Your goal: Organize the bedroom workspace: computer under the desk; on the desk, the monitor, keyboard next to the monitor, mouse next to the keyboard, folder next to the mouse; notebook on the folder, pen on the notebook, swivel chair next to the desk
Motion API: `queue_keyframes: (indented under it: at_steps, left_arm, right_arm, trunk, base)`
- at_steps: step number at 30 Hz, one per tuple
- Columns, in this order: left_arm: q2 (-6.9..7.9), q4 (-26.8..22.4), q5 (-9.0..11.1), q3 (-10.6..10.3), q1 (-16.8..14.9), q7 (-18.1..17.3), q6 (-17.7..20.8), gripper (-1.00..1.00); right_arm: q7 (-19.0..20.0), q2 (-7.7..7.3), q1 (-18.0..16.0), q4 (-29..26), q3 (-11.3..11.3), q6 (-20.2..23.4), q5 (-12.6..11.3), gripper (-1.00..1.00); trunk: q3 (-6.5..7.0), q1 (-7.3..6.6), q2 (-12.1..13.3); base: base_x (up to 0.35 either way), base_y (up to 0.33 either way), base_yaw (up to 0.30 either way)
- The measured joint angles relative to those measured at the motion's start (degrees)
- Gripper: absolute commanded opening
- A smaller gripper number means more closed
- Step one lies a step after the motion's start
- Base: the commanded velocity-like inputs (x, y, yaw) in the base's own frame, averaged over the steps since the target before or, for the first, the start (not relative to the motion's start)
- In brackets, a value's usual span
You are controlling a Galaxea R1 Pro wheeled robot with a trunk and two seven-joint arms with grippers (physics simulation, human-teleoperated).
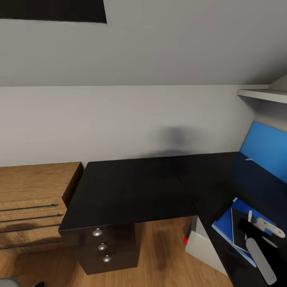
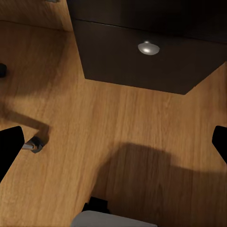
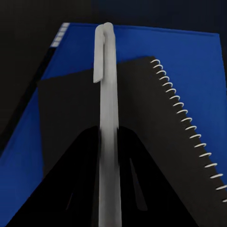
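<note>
Two black fingers of the right gripper (image 3: 109,165) are closed on a slim white pen with a pocket clip (image 3: 107,123), which runs straight out between them in the right wrist view. Beneath the pen lies a black spiral-bound notebook (image 3: 156,132), its wire coils along one edge, and the notebook rests on a flat blue folder (image 3: 189,52) that extends past it on several sides. From the head view the right gripper (image 1: 255,225) hangs low at the right edge of the picture, over the notebook (image 1: 239,231) and the folder (image 1: 225,227), both lying on the near right part of the L-shaped black desk (image 1: 131,187). Whether the pen touches the notebook cannot be told. A blue-lit monitor screen (image 1: 265,153) stands tilted at the far right of the desk, under a white shelf (image 1: 263,95). A pale grey computer case with a red light (image 1: 199,241) sits on the wooden floor (image 1: 167,247) under the desk. The desk's drawer block shows three round silver knobs (image 1: 97,232), and a light wooden dresser (image 1: 32,199) stands just beside it.

The left gripper's black fingertips (image 2: 9,146) sit at opposite edges of the left wrist view, spread wide with nothing between them, above the floor near a dark drawer front with a silver knob (image 2: 148,48).
</note>
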Motion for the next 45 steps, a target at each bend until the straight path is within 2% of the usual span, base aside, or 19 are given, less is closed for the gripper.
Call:
queue_keyframes:
  at_steps: [4, 5, 11, 22, 27, 29, 31, 32, 33, 37, 40, 42, 45]
  left_arm:
    - [0.0, 0.0, 0.0, 0.0, 0.0, 0.0, 0.0, 1.0]
    - [0.0, 0.0, 0.0, 0.0, 0.0, 0.0, 0.0, 1.0]
    - [0.0, 0.0, 0.0, 0.0, 0.0, 0.0, 0.0, 1.0]
    - [-0.09, 0.1, -0.1, 0.0, 0.0, 0.1, -2.0, 1.0]
    - [-0.09, 0.2, -0.2, -0.1, 0.0, 0.1, -1.9, 1.0]
    - [-0.04, 0.3, -0.2, -0.1, 0.0, 0.0, -1.9, 1.0]
    - [-0.02, 0.3, -0.2, -0.1, 0.0, 0.0, -1.9, 1.0]
    - [-0.01, 0.3, -0.2, -0.1, 0.0, 0.0, -1.9, 1.0]
    - [0.31, 0.7, -0.2, 0.2, -0.3, 0.2, -2.2, 1.0]
    - [-0.9, 2.0, -0.3, 1.6, -1.6, 1.4, -3.4, 1.0]
    - [-1.88, 2.9, -0.3, 0.6, -1.6, 2.3, -4.4, 1.0]
    - [-2.24, 2.3, -0.3, -0.1, -1.0, 3.0, -5.0, 1.0]
    - [-1.96, 1.3, -0.2, -0.2, -0.9, 4.0, -6.0, 1.0]
  right_arm:
    - [0.0, 0.0, 0.0, 0.1, 0.2, -0.2, 0.0, -1.0]
    - [0.0, 0.0, 0.0, 0.2, 0.2, -0.2, 0.0, 1.0]
    - [0.2, 0.0, -0.1, 0.2, 0.2, -0.3, -0.1, 1.0]
    - [0.2, 0.0, -0.1, -0.8, 0.2, -0.3, -0.1, 1.0]
    - [0.0, 0.3, 0.2, -9.4, 0.2, 0.0, -0.2, 1.0]
    - [-0.1, 2.03, 0.5, -14.1, 2.9, 1.3, -0.3, 1.0]
    - [-0.2, 3.24, 0.5, -15.3, 6.1, 2.1, -0.3, 1.0]
    - [-0.1, 3.9, 0.6, -15.6, 8.7, 2.4, -0.3, 1.0]
    - [-0.4, 4.23, 0.9, -15.3, 9.0, 2.1, 0.0, 1.0]
    - [-0.1, 5.54, 2.2, -14.0, 10.2, 0.8, 1.1, 1.0]
    - [-0.1, 6.51, 2.7, -13.1, 11.2, -0.1, 0.6, 1.0]
    - [0.1, 7.15, 3.3, -13.7, 10.5, -0.8, 1.3, 1.0]
    - [-0.1, 7.88, 4.3, -14.7, 9.6, -1.8, 2.2, 1.0]
  trunk:
    - [0.0, 0.0, 0.0]
    - [0.0, 0.0, 0.0]
    - [0.0, 0.0, 0.0]
    - [1.97, -2.41, 4.4]
    - [2.87, -3.51, 6.4]
    - [2.88, -3.52, 6.4]
    - [2.88, -3.52, 6.4]
    - [2.88, -3.52, 6.4]
    - [2.87, -3.52, 6.4]
    - [2.87, -3.52, 6.4]
    - [2.87, -3.52, 6.4]
    - [2.87, -3.52, 6.4]
    - [2.88, -3.52, 6.4]
  base:
    - [0.0, 0.0, 0.0]
    - [0.0, 0.0, 0.0]
    - [0.0, 0.0, 0.0]
    - [0.0, 0.0, 0.0]
    - [0.0, 0.0, 0.0]
    - [0.0, 0.0, 0.0]
    - [0.0, 0.0, 0.0]
    - [0.0, 0.0, 0.0]
    - [0.0, 0.0, 0.0]
    - [0.0, 0.0, 0.0]
    - [0.0, 0.0, 0.0]
    - [0.0, 0.0, 0.0]
    - [0.0, 0.0, 0.026]
